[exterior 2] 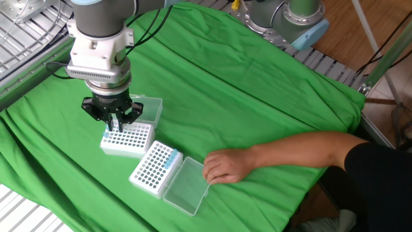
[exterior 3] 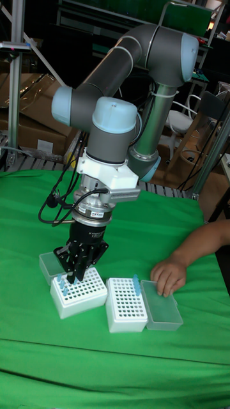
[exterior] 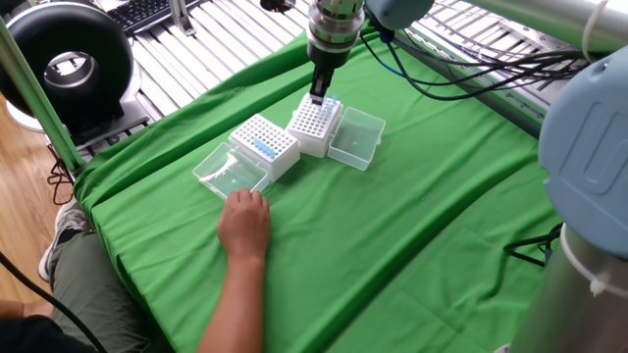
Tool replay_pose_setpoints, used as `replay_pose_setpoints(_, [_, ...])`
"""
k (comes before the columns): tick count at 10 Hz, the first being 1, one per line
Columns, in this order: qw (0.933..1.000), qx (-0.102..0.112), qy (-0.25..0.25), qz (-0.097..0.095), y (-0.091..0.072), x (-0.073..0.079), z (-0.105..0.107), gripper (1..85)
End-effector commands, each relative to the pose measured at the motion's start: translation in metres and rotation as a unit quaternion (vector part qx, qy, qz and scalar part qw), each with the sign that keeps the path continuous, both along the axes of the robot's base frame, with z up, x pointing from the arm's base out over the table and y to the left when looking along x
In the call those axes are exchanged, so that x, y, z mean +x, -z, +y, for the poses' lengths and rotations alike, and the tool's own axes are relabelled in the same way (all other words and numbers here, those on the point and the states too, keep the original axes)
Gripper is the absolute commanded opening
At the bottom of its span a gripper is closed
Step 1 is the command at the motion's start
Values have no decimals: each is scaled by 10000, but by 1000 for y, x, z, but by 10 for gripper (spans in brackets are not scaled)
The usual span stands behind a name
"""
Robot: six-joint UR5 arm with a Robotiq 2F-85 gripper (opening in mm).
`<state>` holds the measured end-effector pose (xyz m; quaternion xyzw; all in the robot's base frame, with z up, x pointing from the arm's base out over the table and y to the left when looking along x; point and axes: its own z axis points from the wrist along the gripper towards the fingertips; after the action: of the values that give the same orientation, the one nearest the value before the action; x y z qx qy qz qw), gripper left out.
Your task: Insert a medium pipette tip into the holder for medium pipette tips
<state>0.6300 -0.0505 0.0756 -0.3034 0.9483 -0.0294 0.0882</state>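
Note:
My gripper hangs low over the far-left corner of a white tip holder. Its fingers are partly open, and a thin bluish pipette tip stands by them in one of the holder's holes. Blue tips stand in the row at that edge. A second white holder with a few blue tips lies beside it, its clear lid folded open.
A person's hand rests on the green cloth against the second holder's lid, the arm reaching in from the table edge. The first holder's clear lid lies open behind it. Metal rollers border the cloth.

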Motion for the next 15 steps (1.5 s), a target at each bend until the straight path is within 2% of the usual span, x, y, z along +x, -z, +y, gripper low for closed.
replay_pose_setpoints(1, [9998,112,107,83,3,-6,2,267])
replay_pose_setpoints(5, [9998,137,114,68,5,-8,1,263])
replay_pose_setpoints(11, [9999,25,93,121,-1,-8,-1,263])
replay_pose_setpoints(15, [9999,71,92,98,1,-7,0,263])
